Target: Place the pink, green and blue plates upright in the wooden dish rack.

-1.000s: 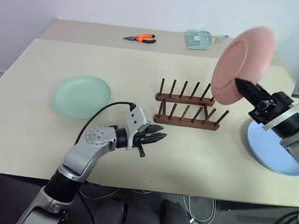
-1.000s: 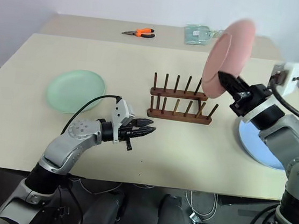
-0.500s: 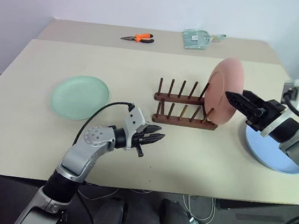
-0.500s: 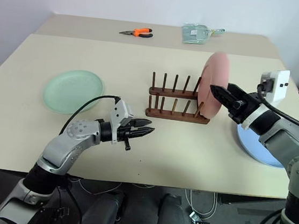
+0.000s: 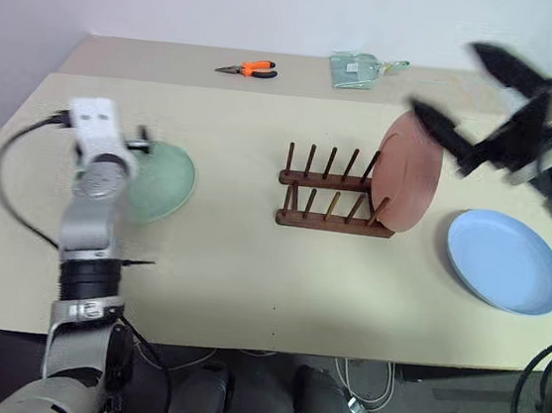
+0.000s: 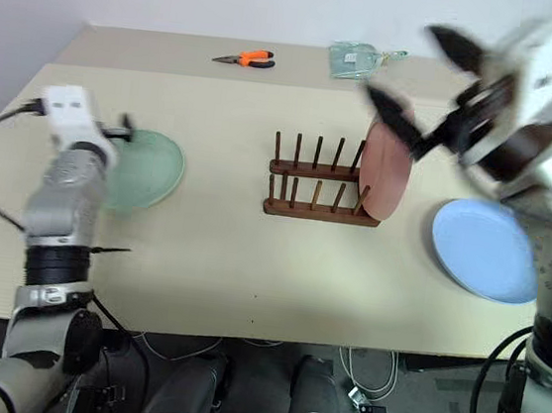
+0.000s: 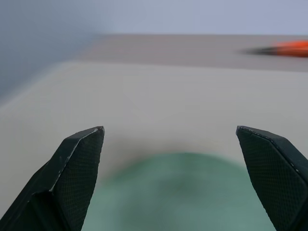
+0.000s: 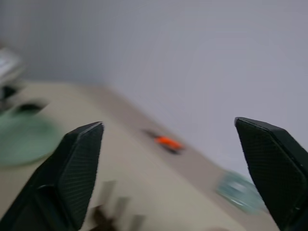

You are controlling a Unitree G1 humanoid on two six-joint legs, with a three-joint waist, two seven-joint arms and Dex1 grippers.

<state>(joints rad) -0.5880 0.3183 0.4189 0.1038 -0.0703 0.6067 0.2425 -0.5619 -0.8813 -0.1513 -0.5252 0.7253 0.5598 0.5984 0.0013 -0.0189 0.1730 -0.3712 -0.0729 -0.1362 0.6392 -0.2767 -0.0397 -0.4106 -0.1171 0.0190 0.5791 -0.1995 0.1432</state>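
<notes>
Lettering on clear packet (image 5: 359,70), possibly printed, unreadable.

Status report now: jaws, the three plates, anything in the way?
Both jaws open, empty. Pink plate upright in dish rack; left gripper at green plate, blue plate flat. Nothing in the way.

Right hand (image 5: 468,99) — motion-blurred, cropped
</notes>
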